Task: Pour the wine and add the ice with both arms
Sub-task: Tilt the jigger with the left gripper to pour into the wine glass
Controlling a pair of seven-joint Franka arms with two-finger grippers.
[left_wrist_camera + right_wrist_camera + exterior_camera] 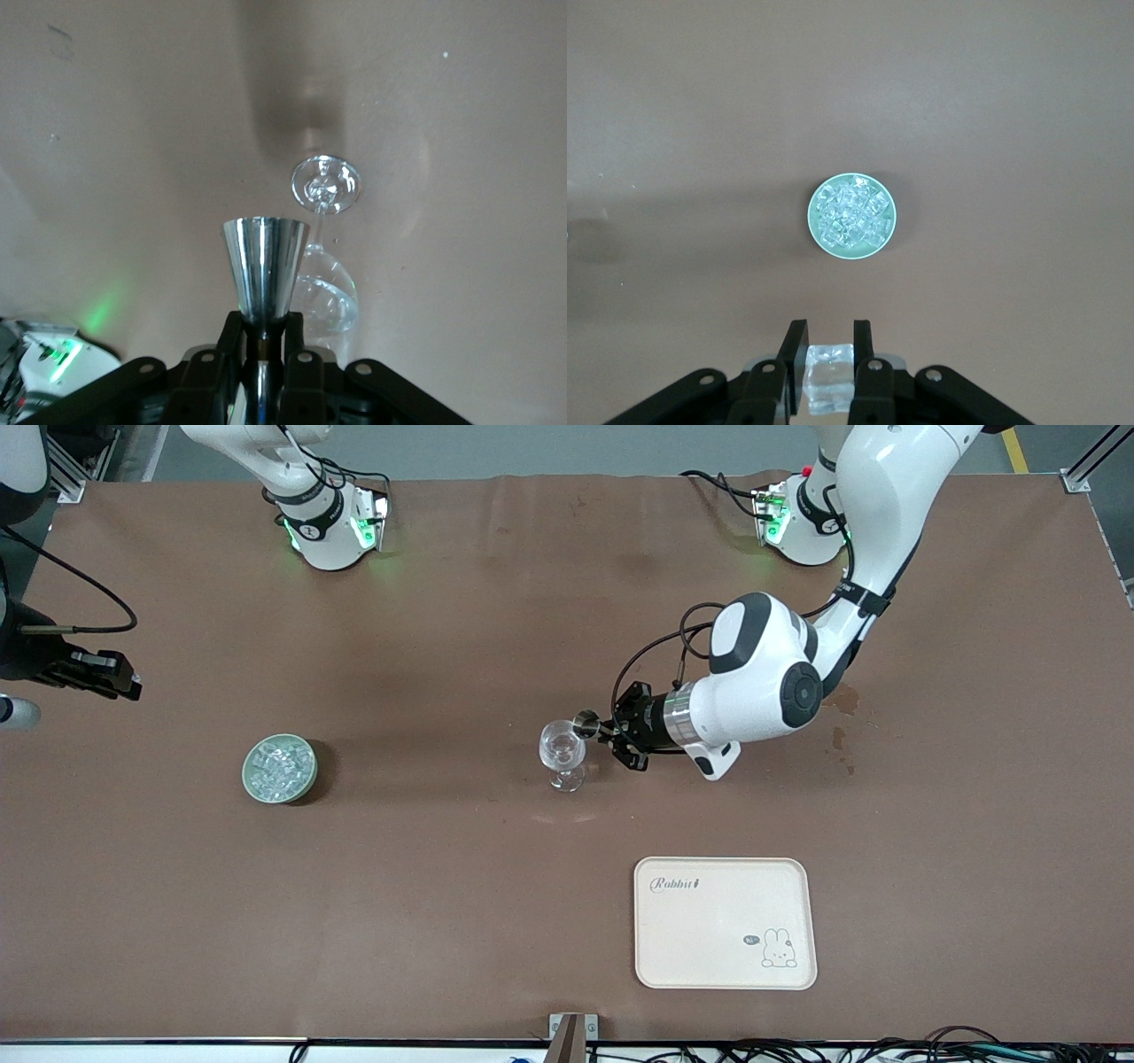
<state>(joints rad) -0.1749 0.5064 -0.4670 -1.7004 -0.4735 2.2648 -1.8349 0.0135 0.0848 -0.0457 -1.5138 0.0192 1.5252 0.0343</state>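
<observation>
A clear stemmed glass (562, 753) stands mid-table. My left gripper (606, 732) is beside its rim, shut on a silver metal jigger (586, 722) that lies tipped sideways with its mouth at the glass. In the left wrist view my left gripper (264, 335) clamps the jigger (264, 270) at its waist, with the glass (326, 297) just past it. A green bowl (280, 768) heaped with ice (282, 764) sits toward the right arm's end. My right gripper (113, 680) hangs high at that end, shut on one ice cube (830, 376), with the bowl (851, 216) below it.
A cream tray (725, 921) with a rabbit print lies nearer the front camera than the glass. Small dark stains (843, 701) mark the brown cloth toward the left arm's end. The two arm bases stand along the edge farthest from the camera.
</observation>
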